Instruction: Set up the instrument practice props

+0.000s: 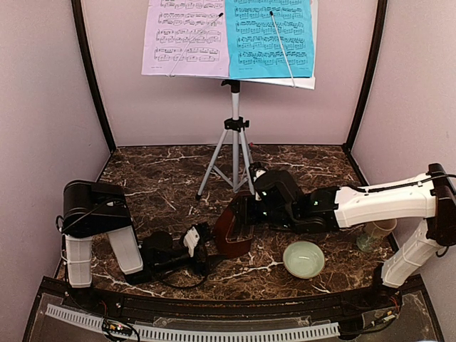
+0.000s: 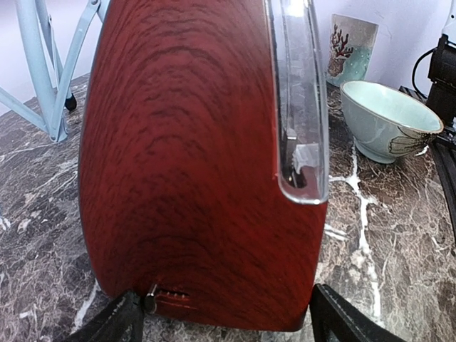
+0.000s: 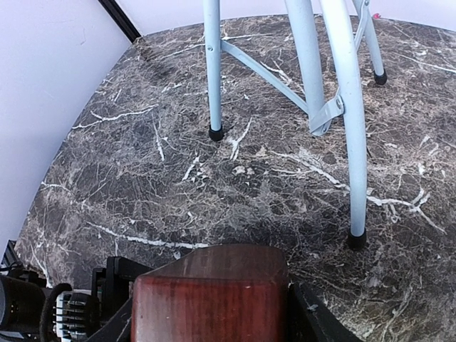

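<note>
Right gripper (image 3: 211, 317) clamped on the metronome (image 2: 199, 157), left gripper (image 2: 224, 322) straddling its base.
The right one's fingers pinch the reddish-brown wooden body. The left one's fingers stand wide on either side of the base, and I can't tell whether they touch it. The metronome is just in front of the music stand (image 1: 235, 121), which carries a lavender page (image 1: 187, 35) and a cyan page (image 1: 269, 39). A green bowl (image 1: 304, 258) sits on the marble table (image 1: 157, 178) to the right.

Tripod legs (image 1: 214, 167) behind, bowl (image 1: 304, 259) beside, hem the metronome (image 1: 229, 231).
</note>
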Controlling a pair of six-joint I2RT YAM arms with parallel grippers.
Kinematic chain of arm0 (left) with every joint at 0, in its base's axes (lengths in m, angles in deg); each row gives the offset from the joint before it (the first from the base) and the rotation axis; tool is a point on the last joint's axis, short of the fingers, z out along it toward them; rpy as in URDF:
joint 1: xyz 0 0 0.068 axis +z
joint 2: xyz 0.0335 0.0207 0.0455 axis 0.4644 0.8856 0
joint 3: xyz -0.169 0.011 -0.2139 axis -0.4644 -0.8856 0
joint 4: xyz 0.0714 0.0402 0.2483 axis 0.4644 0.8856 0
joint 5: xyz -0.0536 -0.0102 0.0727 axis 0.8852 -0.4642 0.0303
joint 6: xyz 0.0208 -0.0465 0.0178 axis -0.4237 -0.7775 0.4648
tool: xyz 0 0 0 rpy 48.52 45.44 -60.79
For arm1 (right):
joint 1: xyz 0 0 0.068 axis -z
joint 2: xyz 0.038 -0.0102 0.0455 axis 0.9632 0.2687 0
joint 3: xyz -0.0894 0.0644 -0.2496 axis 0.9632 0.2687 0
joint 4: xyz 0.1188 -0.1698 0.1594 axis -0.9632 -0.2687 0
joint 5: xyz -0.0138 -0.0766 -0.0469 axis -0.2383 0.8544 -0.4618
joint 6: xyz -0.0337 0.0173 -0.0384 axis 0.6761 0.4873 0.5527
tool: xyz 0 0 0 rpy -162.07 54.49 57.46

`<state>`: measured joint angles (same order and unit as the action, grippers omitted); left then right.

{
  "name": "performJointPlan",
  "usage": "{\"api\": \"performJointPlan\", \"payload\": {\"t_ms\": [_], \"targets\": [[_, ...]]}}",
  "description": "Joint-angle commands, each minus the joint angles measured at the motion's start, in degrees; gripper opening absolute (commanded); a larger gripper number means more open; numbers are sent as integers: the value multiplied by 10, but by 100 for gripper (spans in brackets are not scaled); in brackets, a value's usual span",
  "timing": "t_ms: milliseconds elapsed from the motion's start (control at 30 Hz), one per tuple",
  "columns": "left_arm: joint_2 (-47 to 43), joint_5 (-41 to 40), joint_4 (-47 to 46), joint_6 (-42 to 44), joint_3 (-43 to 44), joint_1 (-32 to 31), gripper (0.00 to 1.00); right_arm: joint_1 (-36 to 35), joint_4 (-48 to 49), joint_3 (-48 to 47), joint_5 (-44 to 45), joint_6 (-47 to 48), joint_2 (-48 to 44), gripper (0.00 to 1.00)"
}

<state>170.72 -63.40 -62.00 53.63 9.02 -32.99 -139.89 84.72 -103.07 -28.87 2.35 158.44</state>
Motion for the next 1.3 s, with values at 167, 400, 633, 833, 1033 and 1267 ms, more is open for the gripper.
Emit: {"api": "performJointPlan", "payload": {"t_ms": [167, 400, 633, 833, 1033, 1267], "targets": [[6, -15, -28, -1, 3, -3, 82, -18, 59, -21, 18, -23, 3, 0], [7, -30, -57, -12, -15, -3, 91, -20, 55, -21, 23, -14, 0, 0], [9, -3, -37, -3, 2, -3, 86, -25, 53, -26, 29, -15, 4, 0], [9, 2, -27, -2, 6, -3, 81, -27, 51, -28, 35, -17, 6, 0], [9, -2, -28, -4, 4, -3, 79, -29, 50, -30, 37, -18, 9, 0], [9, -6, -33, -5, 0, -3, 75, -32, 50, -33, 39, -18, 12, 0]]}}
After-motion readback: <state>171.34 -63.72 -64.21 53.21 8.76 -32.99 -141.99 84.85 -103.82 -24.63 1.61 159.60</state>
